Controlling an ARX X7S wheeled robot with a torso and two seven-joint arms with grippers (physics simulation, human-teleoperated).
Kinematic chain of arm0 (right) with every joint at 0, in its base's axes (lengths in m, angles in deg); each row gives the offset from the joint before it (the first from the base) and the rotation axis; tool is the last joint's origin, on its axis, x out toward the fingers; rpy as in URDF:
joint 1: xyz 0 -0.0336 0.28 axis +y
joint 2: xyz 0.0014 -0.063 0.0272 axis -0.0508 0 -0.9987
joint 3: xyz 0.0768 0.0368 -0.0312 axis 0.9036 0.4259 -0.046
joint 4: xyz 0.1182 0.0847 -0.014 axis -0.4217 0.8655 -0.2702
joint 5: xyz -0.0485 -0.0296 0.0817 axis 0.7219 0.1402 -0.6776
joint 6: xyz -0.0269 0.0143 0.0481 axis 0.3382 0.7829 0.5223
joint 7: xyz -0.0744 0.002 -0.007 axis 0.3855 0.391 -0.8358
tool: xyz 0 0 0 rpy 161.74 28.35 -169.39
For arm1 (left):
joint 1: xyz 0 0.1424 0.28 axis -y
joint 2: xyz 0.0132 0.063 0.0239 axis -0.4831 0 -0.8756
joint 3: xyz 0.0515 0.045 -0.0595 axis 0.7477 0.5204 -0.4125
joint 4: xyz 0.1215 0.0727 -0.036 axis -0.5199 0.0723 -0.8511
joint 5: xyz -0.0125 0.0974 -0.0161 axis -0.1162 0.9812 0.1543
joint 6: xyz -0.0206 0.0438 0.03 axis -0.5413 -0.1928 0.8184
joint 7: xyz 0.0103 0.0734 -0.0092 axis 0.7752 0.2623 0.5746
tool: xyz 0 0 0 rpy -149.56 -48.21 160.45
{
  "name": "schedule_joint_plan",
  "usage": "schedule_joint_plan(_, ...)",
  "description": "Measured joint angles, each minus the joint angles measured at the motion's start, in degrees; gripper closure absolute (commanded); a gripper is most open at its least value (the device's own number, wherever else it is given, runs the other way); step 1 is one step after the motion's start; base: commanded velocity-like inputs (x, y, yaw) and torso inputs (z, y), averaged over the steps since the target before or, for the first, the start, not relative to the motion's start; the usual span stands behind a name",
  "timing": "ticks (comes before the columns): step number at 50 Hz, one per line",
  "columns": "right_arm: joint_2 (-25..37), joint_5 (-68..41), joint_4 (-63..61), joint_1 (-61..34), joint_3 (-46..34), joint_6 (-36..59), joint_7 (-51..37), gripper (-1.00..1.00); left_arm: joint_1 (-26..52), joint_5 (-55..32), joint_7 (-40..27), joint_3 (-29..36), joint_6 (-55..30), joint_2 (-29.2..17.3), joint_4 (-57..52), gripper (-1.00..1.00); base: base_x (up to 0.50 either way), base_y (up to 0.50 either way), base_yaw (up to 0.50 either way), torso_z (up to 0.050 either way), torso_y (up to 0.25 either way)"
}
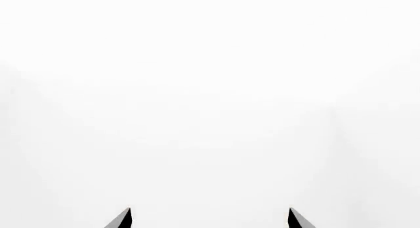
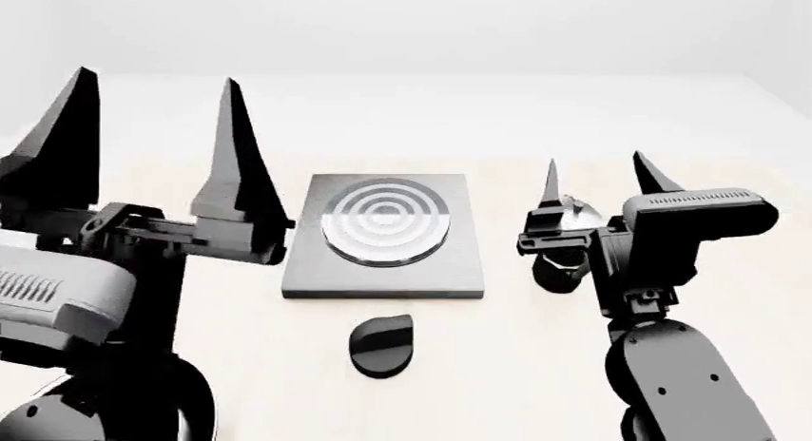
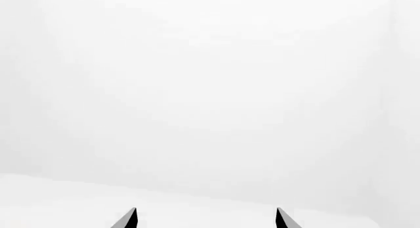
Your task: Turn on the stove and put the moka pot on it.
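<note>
On the table: the stove (image 2: 384,238), the knob (image 2: 382,345) and the moka pot (image 2: 568,256) lie in front of the robot on the pale table (image 2: 508,365), with both arms raised over it.
Stove: a flat square dark-grey plate with 1 round ringed burner (image 2: 386,220), set at the middle of the head view; nothing stands on the burner.
Knob: small, black and round, lying apart from the plate, just off its near edge and nearest the robot.
Moka pot: upright on the table to the right of the stove, clear of the plate; only its silver top and part of its dark body show, because the right arm stands in front of it.
Left gripper (image 2: 152,142): its 2 fingers are spread wide and point upward, to the left of the stove, pinching nothing.
Right gripper (image 2: 603,180): its 2 fingers are spread and point upward, pinching nothing; the moka pot shows between and below them in the head view.
Wrist views: each shows only 2 dark fingertips with a gap between them against blank white; no task thing appears.
Key relation: the moka pot lies on the right arm's side, below its upturned fingers, so that arm looks nearer to it; the knob sits between the 2 arms.
Stage, as a judgement: neither step looks begun; the jaws would have to tip downward first.
</note>
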Motion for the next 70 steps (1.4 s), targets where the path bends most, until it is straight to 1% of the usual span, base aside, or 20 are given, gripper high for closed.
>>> schedule_joint_plan(9,-1.5,0.3,11.6,-0.8,-0.5,-3.7,1.3,-1.00,-2.1,0.6,-2.6,-3.8,0.6,-2.3,-7.3,-1.00,0.00,0.00,0.00,0.000,0.000)
schedule_joint_plan(16,-2.1,0.3,17.0,0.0,-0.4,-5.6,1.6,-1.00,-3.3,1.1,-4.0,-5.5,0.8,-3.4,-10.6,-1.00,0.00,0.00,0.00,0.000,0.000)
schedule_joint_plan(45,-2.2,-0.5,23.8,4.4,1.1,-10.0,0.9,-1.00,-4.6,0.2,-5.8,-6.7,1.6,-4.5,-12.8,-1.00,0.00,0.00,0.00,0.000,0.000)
schedule_joint_plan(56,-2.6,-0.4,26.4,4.0,0.8,-11.1,1.2,-1.00,-4.8,-0.2,-6.0,-6.7,2.0,-4.7,-12.7,-1.00,0.00,0.00,0.00,0.000,0.000)
schedule_joint_plan(70,-3.5,-0.1,32.9,1.3,0.6,-13.2,1.8,-1.00,-4.6,-0.4,-6.3,-6.2,2.1,-4.9,-12.5,-1.00,0.00,0.00,0.00,0.000,0.000)
